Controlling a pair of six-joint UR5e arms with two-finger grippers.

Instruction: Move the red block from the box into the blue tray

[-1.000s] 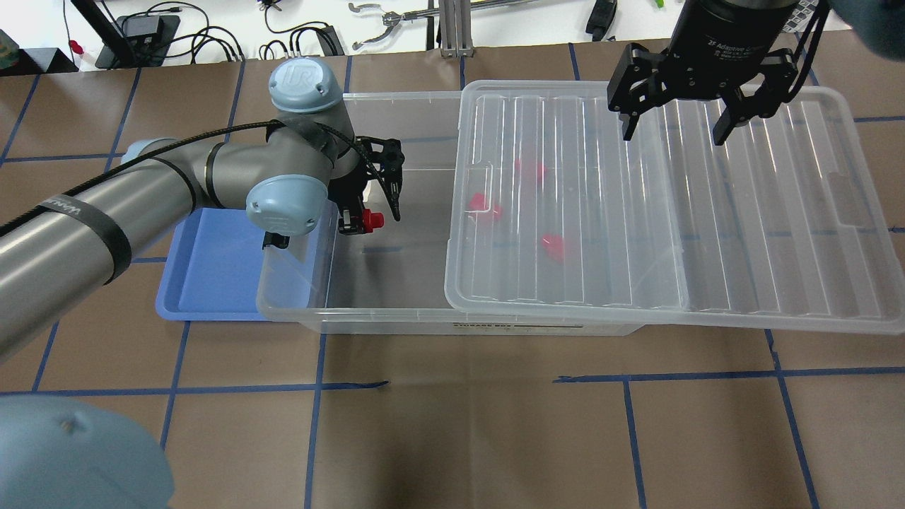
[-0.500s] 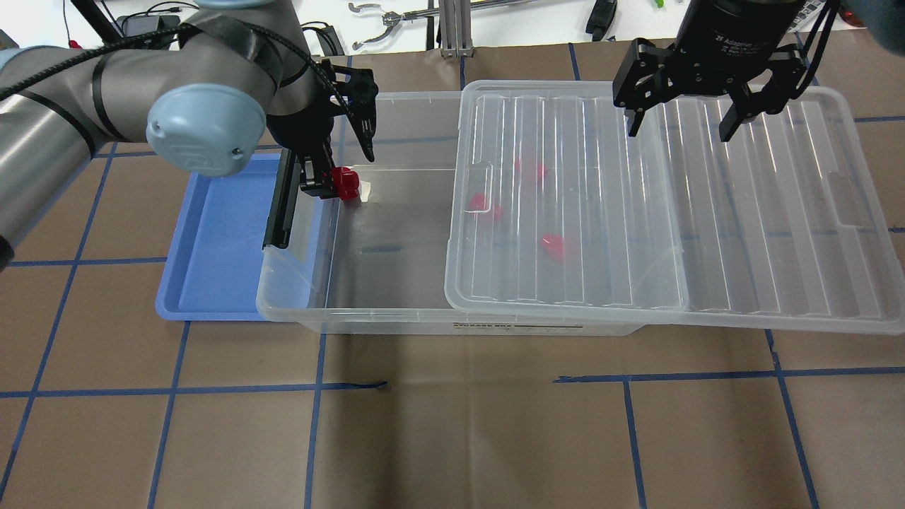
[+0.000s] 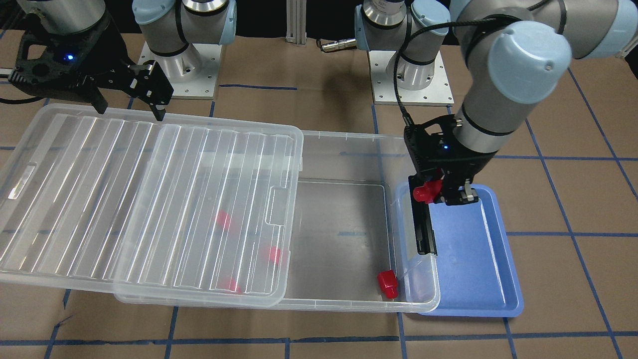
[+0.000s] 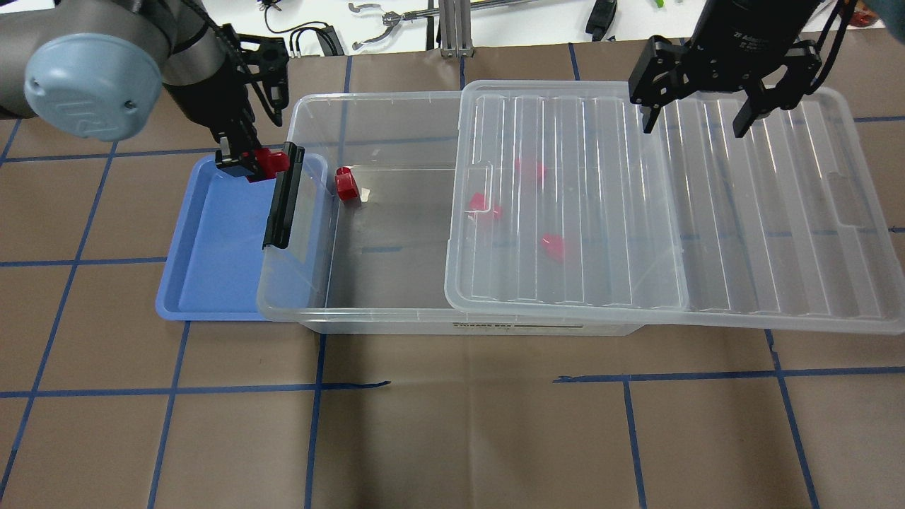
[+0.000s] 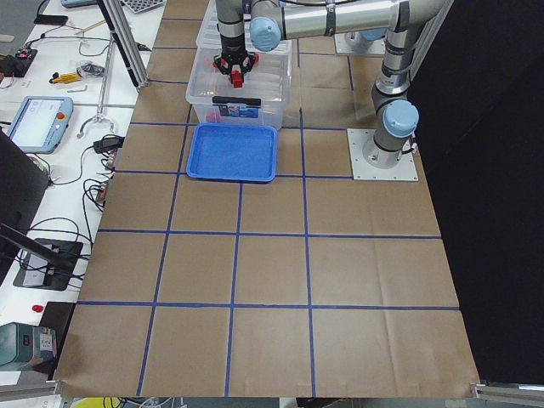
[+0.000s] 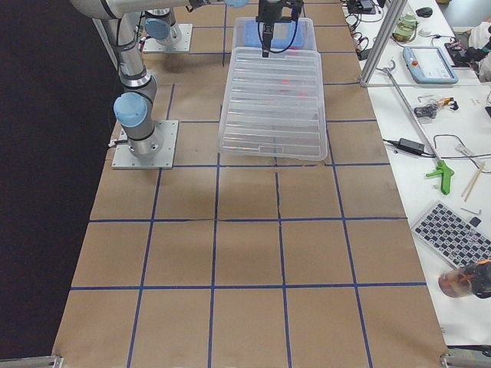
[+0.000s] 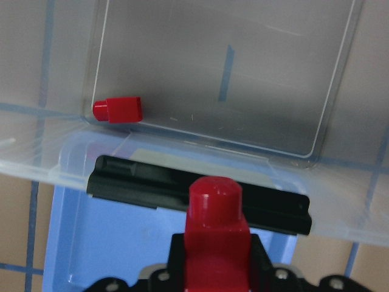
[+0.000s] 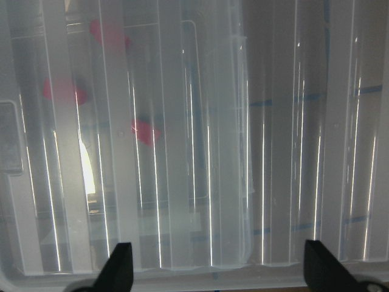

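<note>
From where I stand this looks like the carry step. The left gripper (image 4: 244, 159) is clenched on the red block (image 4: 270, 162), held raised toward the counter's left end, roughly above where the blue tray (image 4: 212, 247) tucks under the box (image 4: 368, 324).

I'd say the next move is to shift further toward the left end, over bare tray floor, then lower and let go. The black latch bar (image 4: 281, 205) and the box rim overhang that side of the tray and could catch the fingers.

A second block (image 4: 345, 185) lies in the box's open part, and three more (image 4: 484, 205) show under the lid (image 4: 742, 212), which is slid toward the right end. The right gripper (image 4: 693, 132) hovers above it, spread and empty.
</note>
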